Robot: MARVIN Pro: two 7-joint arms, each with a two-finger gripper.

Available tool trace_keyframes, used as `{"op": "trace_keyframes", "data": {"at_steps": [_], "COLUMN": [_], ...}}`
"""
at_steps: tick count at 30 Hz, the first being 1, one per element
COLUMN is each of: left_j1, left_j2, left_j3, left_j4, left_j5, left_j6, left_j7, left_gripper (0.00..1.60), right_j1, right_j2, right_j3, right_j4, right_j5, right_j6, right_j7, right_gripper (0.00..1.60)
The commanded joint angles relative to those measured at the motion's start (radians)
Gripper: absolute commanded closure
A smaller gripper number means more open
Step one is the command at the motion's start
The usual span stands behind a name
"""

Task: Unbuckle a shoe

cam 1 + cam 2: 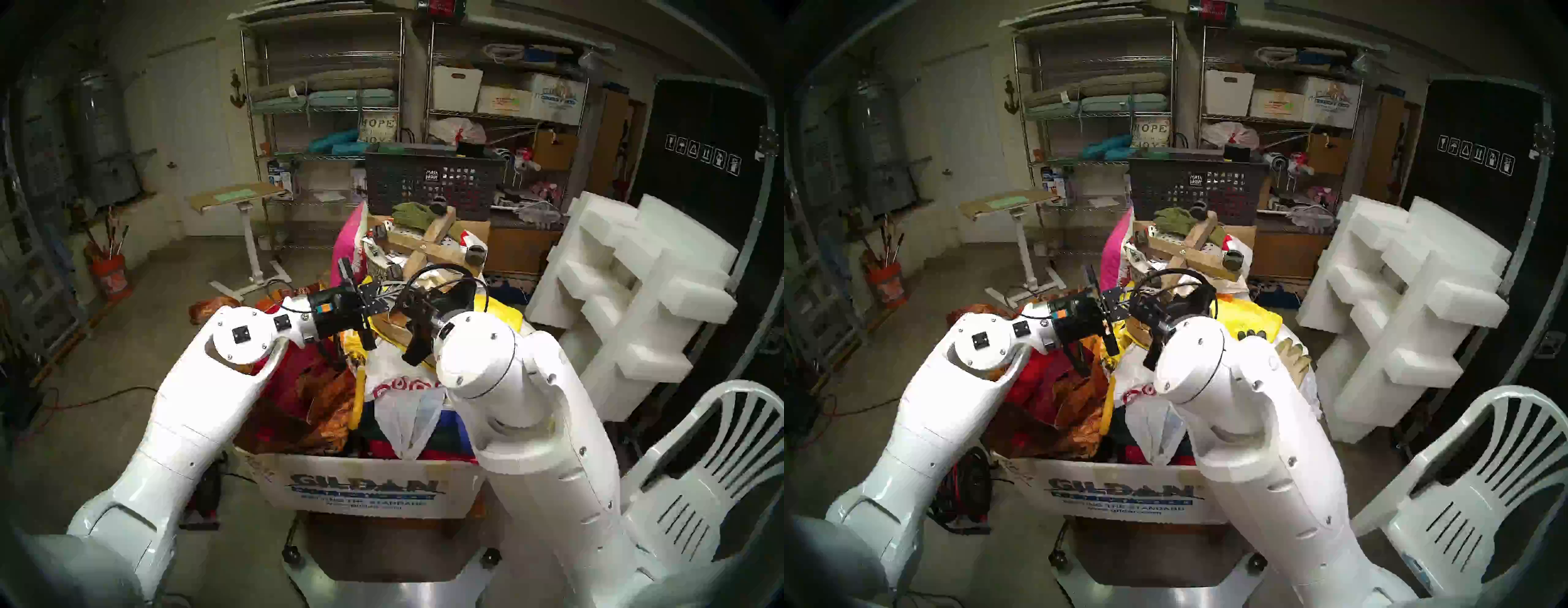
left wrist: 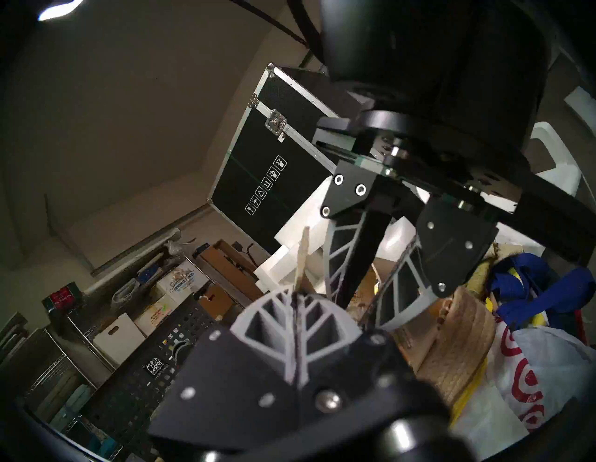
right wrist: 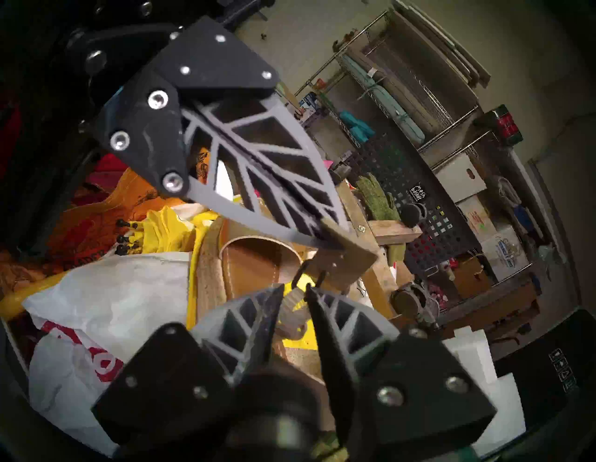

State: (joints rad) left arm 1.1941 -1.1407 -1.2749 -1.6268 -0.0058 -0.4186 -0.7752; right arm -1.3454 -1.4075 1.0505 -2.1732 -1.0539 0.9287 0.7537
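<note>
Left gripper (image 3: 325, 230) clamped tight on tan strap end (image 3: 348, 255), strap pulled taut above the shoe. Right gripper (image 3: 295, 292) narrowed around the small buckle (image 3: 304, 274), just over the heel. Shoe (image 3: 254, 267) lying on yellow fabric (image 3: 167, 225), beside white plastic bag (image 3: 106, 290), atop overfilled cardboard box (image 1: 369, 484). Mesh basket (image 1: 432, 182) well behind.
</note>
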Motion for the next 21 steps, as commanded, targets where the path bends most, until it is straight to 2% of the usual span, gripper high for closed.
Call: {"op": "trace_keyframes", "data": {"at_steps": [1, 21], "left_j1": [-0.013, -0.032], "left_j2": [-0.003, -0.01], "left_j3": [-0.003, 0.004], "left_j4": [-0.006, 0.002], "left_j5": [0.001, 0.008], "left_j6": [-0.002, 0.001], "left_j7": [0.002, -0.002], "left_gripper": [1.6, 1.6], "right_j1": [0.007, 0.01], "right_j2": [0.002, 0.006], "right_j3": [0.002, 0.019], "right_j4": [-0.036, -0.028], "right_j5": [0.0, 0.013], "right_j6": [-0.001, -0.011], "right_j7": [0.004, -0.001], "right_gripper": [0.87, 0.87]}}
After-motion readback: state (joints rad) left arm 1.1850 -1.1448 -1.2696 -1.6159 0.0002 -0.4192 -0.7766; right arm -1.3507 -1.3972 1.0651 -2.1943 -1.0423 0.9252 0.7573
